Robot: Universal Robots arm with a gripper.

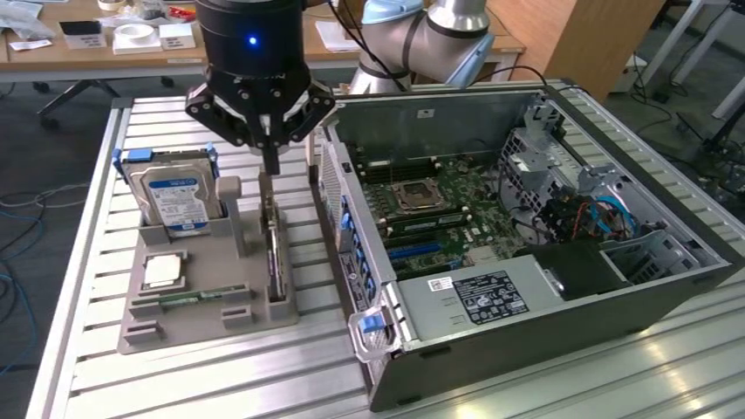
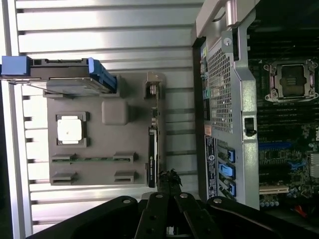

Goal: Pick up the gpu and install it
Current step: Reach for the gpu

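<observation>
Left of centre in the exterior view, the gripper (image 1: 270, 164), clenched and empty, hangs above the upper end of the gpu (image 1: 275, 253), which stands edge-up in the tray (image 1: 187, 327), long axis running down-frame.

Hard drive (image 1: 177, 201), grey tray (image 1: 187, 336), computer case (image 1: 559, 323)

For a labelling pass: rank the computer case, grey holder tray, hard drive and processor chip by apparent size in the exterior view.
1. computer case
2. grey holder tray
3. hard drive
4. processor chip
All four differ plainly; none look alike.
</observation>
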